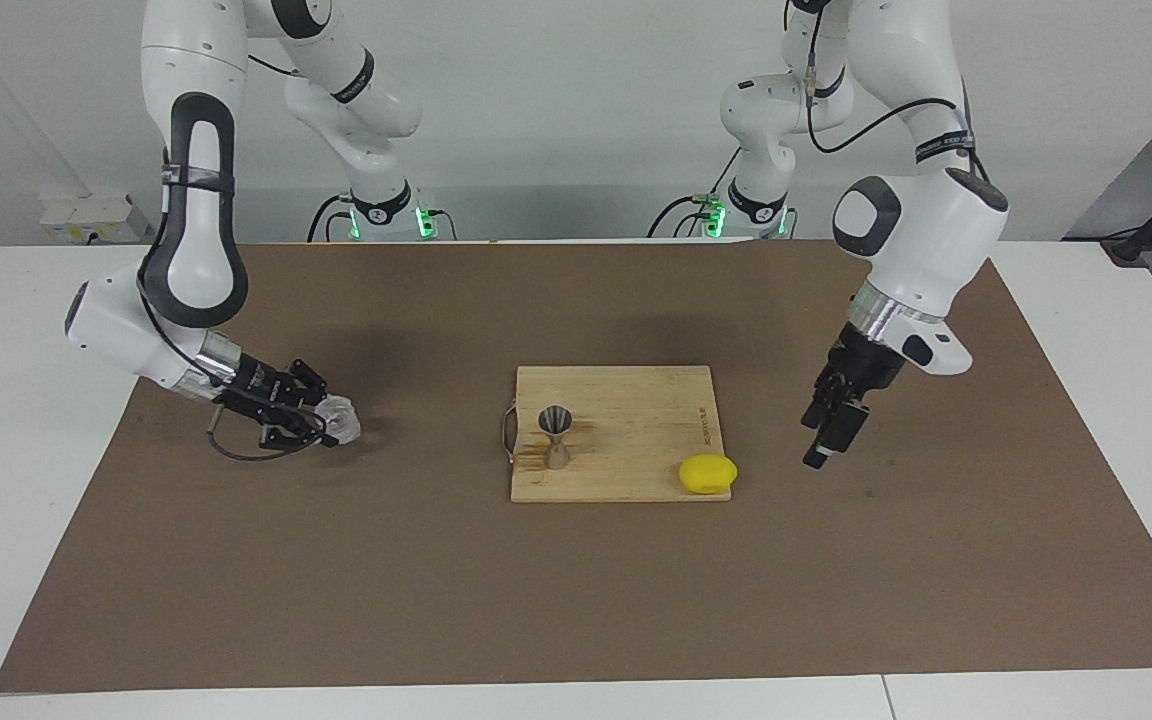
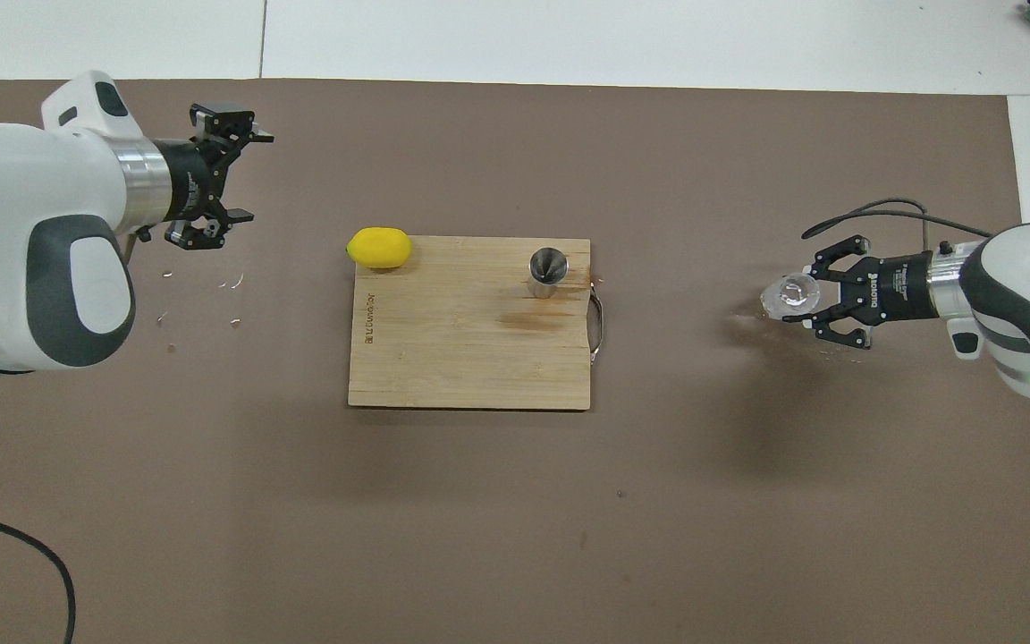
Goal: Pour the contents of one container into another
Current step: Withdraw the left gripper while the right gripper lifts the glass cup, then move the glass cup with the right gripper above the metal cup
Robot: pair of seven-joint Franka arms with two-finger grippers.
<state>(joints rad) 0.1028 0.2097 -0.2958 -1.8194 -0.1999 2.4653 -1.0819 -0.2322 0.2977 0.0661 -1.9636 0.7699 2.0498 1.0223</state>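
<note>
My white table (image 1: 26,420) carries a big brown mat (image 1: 536,590), which covers most of it. On the mat's middle lies a wooden cutting board (image 1: 626,420), flat and square to the edges. Near my left arm's end I spot pale specks (image 2: 231,284), crumbs perhaps, scattered on the mat.

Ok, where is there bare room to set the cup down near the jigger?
The board's half nearer to the robots is bare, as is the strip between jigger and lemon. So is the mat between the board's handle and the cup in the right gripper. Only the board's farther edge is crowded. The left gripper waits over the mat.
</note>
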